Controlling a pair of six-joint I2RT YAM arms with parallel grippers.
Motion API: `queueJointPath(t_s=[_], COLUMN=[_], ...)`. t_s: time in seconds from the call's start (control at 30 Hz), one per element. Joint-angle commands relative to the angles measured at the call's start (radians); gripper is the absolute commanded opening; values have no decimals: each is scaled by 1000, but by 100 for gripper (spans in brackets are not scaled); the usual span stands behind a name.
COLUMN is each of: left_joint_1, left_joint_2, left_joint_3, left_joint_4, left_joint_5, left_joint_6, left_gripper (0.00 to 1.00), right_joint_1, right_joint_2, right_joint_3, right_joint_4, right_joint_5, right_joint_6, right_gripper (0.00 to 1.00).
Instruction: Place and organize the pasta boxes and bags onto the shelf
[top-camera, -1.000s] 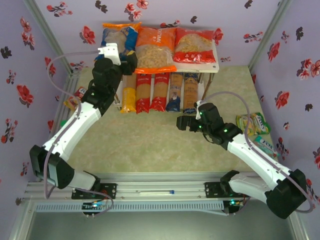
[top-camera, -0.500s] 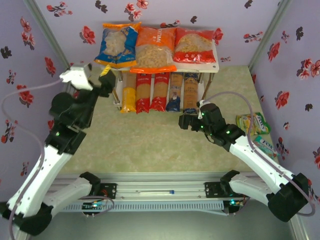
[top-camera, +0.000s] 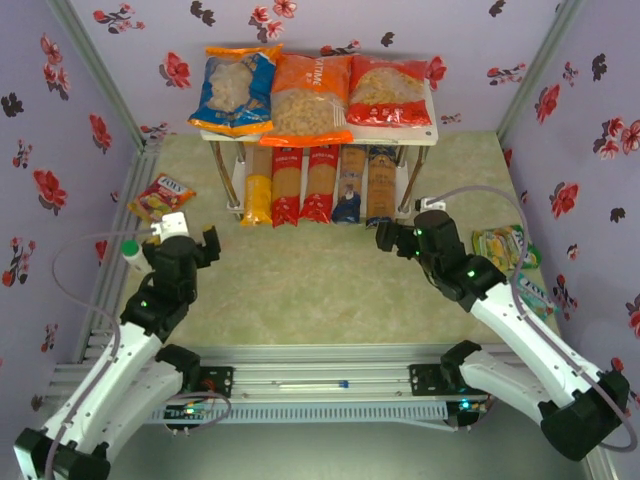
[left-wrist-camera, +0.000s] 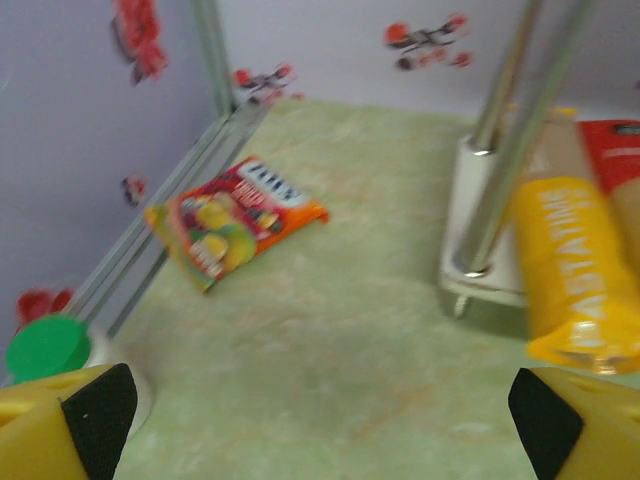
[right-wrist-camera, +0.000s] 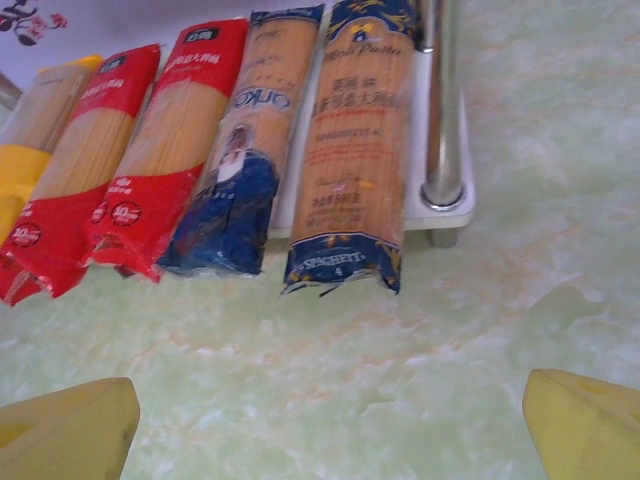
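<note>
My left fingers (top-camera: 184, 243) stood wide apart over the bench (top-camera: 300, 290), holding nothing. Ahead to their left lay a snack packet (left-wrist-camera: 235, 218), and ahead to their right the yellow pack (left-wrist-camera: 575, 270) at a corner of the shelf (top-camera: 428, 137). My right fingers (top-camera: 392, 240) were spread and empty too. Just ahead of them two red packs (right-wrist-camera: 165, 150) and two blue packs (right-wrist-camera: 355, 150) lay side by side on the lower tier. The three bags (top-camera: 312, 98) lay flat on the top tier, farther ahead
</note>
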Motion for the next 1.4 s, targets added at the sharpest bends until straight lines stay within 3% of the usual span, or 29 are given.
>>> queueJointPath(t_s=[0.0, 0.37, 0.63, 0.87, 0.97, 1.07, 1.37], left_joint_1=[62, 213, 260, 296, 316, 341, 348], left_joint_2=[-40, 147, 222, 221, 229, 273, 722], left_joint_3=[-60, -131, -164, -200, -265, -356, -274], left_joint_4=[46, 148, 375, 421, 548, 784, 1192], left_joint_5=[-55, -55, -43, -18, -4, 38, 82], left_joint_6=[-104, -162, -37, 12, 33, 51, 184], left_gripper=[100, 100, 100, 100, 100, 100, 100], right_joint_1=[-14, -42, -50, -59, -65, -66, -73], right_joint_2=[-20, 10, 5, -18, -3, 19, 68], right_joint_3=[-6, 2, -9, -32, -28, -26, -63], right_joint_4=[-28, -28, -21, -14, -3, 10, 98], right_joint_5=[63, 60, 58, 55, 52, 45, 110], right_joint_6=[-13, -16, -14, -16, -16, -13, -21], right_gripper=[99, 99, 99, 99, 99, 99, 99])
